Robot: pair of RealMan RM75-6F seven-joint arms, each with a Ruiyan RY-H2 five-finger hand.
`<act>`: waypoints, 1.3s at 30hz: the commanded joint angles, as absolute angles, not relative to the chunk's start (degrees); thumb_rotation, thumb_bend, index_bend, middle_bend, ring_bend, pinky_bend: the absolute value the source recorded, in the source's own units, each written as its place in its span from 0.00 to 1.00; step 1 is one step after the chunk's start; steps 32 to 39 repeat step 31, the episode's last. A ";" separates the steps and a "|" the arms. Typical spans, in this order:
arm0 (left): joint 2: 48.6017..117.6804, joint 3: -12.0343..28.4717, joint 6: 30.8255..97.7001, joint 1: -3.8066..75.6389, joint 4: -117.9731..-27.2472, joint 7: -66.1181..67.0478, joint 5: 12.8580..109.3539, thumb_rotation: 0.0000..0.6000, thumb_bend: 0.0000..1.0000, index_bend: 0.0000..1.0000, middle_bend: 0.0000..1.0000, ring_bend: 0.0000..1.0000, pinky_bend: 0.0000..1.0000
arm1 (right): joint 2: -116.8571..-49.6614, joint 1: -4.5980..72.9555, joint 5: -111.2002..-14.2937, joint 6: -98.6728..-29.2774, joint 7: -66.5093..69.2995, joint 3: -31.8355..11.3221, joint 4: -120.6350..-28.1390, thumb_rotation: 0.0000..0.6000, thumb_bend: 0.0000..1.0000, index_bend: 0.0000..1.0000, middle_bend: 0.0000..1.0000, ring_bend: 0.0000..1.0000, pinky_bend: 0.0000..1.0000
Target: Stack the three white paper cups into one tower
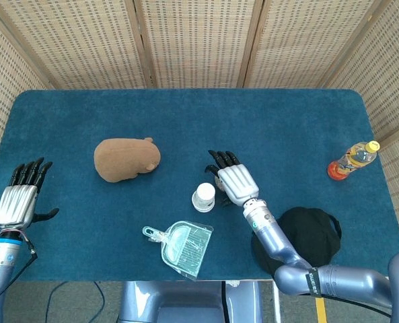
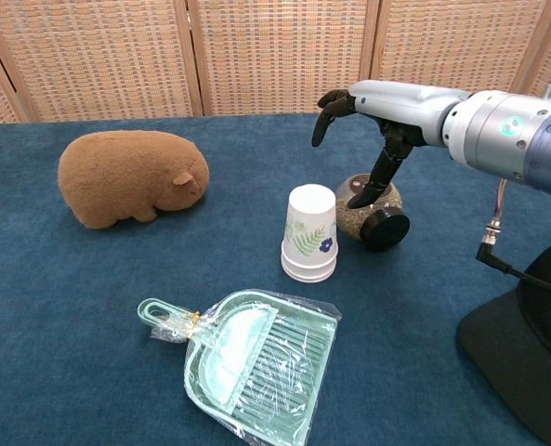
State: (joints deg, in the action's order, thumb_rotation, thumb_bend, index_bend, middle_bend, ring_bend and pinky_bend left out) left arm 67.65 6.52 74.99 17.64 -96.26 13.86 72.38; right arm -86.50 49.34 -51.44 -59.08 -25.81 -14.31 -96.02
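Observation:
A stack of white paper cups [image 2: 309,233] with leaf prints stands upside down near the table's middle, also seen from above [image 1: 204,196]. My right hand [image 2: 363,125] [image 1: 231,179] hovers just right of and above the stack, fingers apart and curved, holding nothing; the head view shows it beside the cups. My left hand [image 1: 21,194] rests far off at the table's left edge, fingers spread and empty. How many cups the stack holds I cannot tell.
A brown plush animal [image 2: 131,177] lies to the left. A green dustpan [image 2: 247,360] lies in front of the cups. A small jar on its side [image 2: 375,212] sits right behind the stack. A black cap [image 1: 305,235] and a bottle [image 1: 351,159] are at the right.

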 commanded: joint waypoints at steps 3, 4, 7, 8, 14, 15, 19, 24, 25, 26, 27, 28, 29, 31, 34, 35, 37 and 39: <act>67.64 6.42 75.32 17.49 -96.39 13.98 72.84 1.00 0.18 0.05 0.00 0.00 0.00 | -85.03 47.37 -53.53 -60.82 -24.11 -13.26 -96.86 1.00 0.08 0.30 0.04 0.00 0.00; 67.62 6.41 75.35 17.46 -96.40 14.00 72.85 1.00 0.18 0.05 0.00 0.00 0.00 | -84.61 46.76 -54.12 -61.32 -23.49 -13.01 -97.07 1.00 0.08 0.30 0.04 0.00 0.00; 67.68 6.41 75.41 17.33 -96.25 14.03 72.68 1.00 0.18 0.05 0.00 0.00 0.00 | -82.77 44.06 -57.05 -63.49 -20.72 -11.70 -97.55 1.00 0.08 0.26 0.01 0.00 0.00; 67.74 6.46 75.50 17.26 -96.17 14.03 72.59 1.00 0.18 0.04 0.00 0.00 0.00 | -82.02 42.85 -58.42 -64.35 -19.20 -11.11 -97.59 1.00 0.08 0.22 0.00 0.00 0.00; 68.23 6.53 76.23 16.70 -95.82 13.92 72.30 1.00 0.18 0.00 0.00 0.00 0.00 | -77.88 36.05 -66.15 -69.17 -11.67 -6.80 -95.98 1.00 0.08 0.01 0.00 0.00 0.00; 68.33 6.41 76.35 16.58 -95.73 13.92 72.37 1.00 0.18 0.00 0.00 0.00 0.00 | -77.49 35.09 -67.19 -70.20 -10.91 -6.23 -95.50 1.00 0.08 0.00 0.00 0.00 0.00; 68.83 5.65 77.38 15.52 -95.56 14.49 72.43 1.00 0.18 0.00 0.00 0.00 0.00 | -76.55 30.58 -72.13 -75.38 -7.09 -3.66 -92.21 1.00 0.08 0.00 0.00 0.00 0.00; 69.29 4.61 80.70 13.11 -95.62 14.20 73.42 1.00 0.18 0.00 0.00 0.00 0.00 | -75.35 25.79 -75.31 -79.37 -2.73 -1.08 -88.06 1.00 0.08 0.00 0.00 0.00 0.00; 69.34 4.46 81.37 12.64 -95.55 14.07 73.66 1.00 0.18 0.00 0.00 0.00 0.00 | -75.19 24.97 -76.01 -80.02 -1.71 -0.73 -87.35 1.00 0.08 0.00 0.00 0.00 0.00; 69.37 4.34 81.94 12.22 -95.54 13.96 73.85 1.00 0.18 0.00 0.00 0.00 0.00 | -75.05 24.23 -76.60 -80.63 -0.83 -0.50 -86.73 1.00 0.08 0.00 0.00 0.00 0.00; 69.34 4.28 82.36 11.91 -95.59 13.89 73.97 1.00 0.18 0.00 0.00 0.00 0.00 | -74.92 23.67 -76.95 -81.14 -0.34 -0.33 -86.32 1.00 0.08 0.00 0.00 0.00 0.00; 69.33 4.16 82.80 11.60 -95.66 13.84 74.18 1.00 0.18 0.00 0.00 0.00 0.00 | -74.79 23.11 -77.29 -81.65 0.10 -0.17 -85.96 1.00 0.08 0.00 0.00 0.00 0.00; 69.32 4.06 83.24 11.33 -95.73 13.82 74.45 1.00 0.18 0.00 0.00 0.00 0.00 | -74.67 22.55 -77.65 -82.20 0.55 -0.02 -85.66 1.00 0.08 0.00 0.00 0.00 0.00; 69.36 3.74 84.18 10.75 -95.88 13.87 75.17 1.00 0.18 0.00 0.00 0.00 0.00 | -74.43 21.45 -78.44 -83.35 1.60 0.25 -85.16 1.00 0.08 0.00 0.00 0.00 0.00; 69.36 3.74 84.18 10.75 -95.88 13.87 75.17 1.00 0.18 0.00 0.00 0.00 0.00 | -74.43 21.45 -78.44 -83.35 1.60 0.25 -85.16 1.00 0.08 0.00 0.00 0.00 0.00; 69.36 3.74 84.18 10.75 -95.88 13.87 75.17 1.00 0.18 0.00 0.00 0.00 0.00 | -74.43 21.45 -78.44 -83.35 1.60 0.25 -85.16 1.00 0.08 0.00 0.00 0.00 0.00; 69.36 3.74 84.18 10.75 -95.88 13.87 75.17 1.00 0.18 0.00 0.00 0.00 0.00 | -74.43 21.45 -78.44 -83.35 1.60 0.25 -85.16 1.00 0.08 0.00 0.00 0.00 0.00; 69.36 3.74 84.18 10.75 -95.88 13.87 75.17 1.00 0.18 0.00 0.00 0.00 0.00 | -74.43 21.45 -78.44 -83.35 1.60 0.25 -85.16 1.00 0.08 0.00 0.00 0.00 0.00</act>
